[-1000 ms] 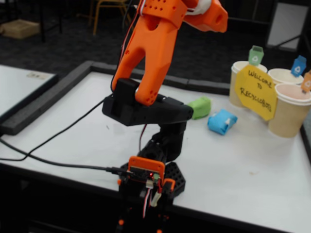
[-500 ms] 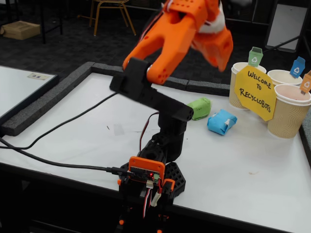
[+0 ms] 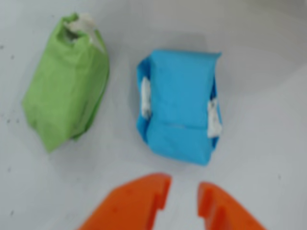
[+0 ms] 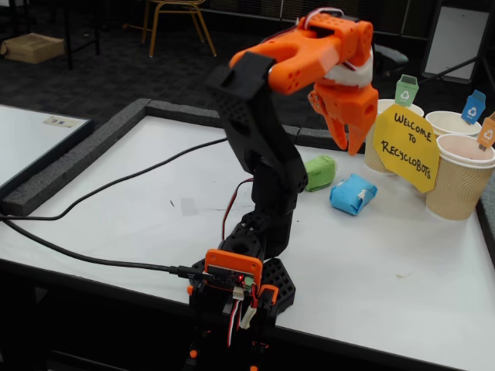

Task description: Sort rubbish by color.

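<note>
Wrist view, crumpled green lump (image 3: 64,81), blue lump (image 3: 181,106)

Arm raised and folded forward, tool pointed down

In the fixed view, the arm is seen rising from its base (image 4: 241,290) at the near edge of the tabletop (image 4: 387,286): the black lower link (image 4: 263,147) is leaned up and slightly back from the base, the orange upper link (image 4: 298,54) is bent forward from its top, and the wrist is turned downward. The tool (image 4: 349,143) is held well above the tabletop, tips down. In the wrist view, the two orange fingers (image 3: 139,201) are seen slightly parted, with a narrow gap between them and nothing held.
</note>
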You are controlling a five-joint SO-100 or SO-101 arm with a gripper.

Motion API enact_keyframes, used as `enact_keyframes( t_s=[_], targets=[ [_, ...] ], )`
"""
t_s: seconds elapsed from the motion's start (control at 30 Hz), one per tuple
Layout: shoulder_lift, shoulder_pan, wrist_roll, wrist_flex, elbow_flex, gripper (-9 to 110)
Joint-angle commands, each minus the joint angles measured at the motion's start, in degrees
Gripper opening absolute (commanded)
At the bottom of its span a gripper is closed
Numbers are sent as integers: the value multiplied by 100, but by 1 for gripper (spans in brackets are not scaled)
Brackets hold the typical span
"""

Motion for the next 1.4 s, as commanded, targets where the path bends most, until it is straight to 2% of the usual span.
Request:
enact_keyframes(
  t_s=[0.0, 0.17, 0.5, 1.1, 1.37],
  targets=[
    [-290, 114, 9, -527, -193, 0],
    [-861, 62, 9, -976, -237, 0],
    [-853, -132, 70, -1354, -176, 0],
    [141, -114, 70, -3331, 1512, 0],
    [396, 97, 18, -4192, 2127, 8]
  ],
)
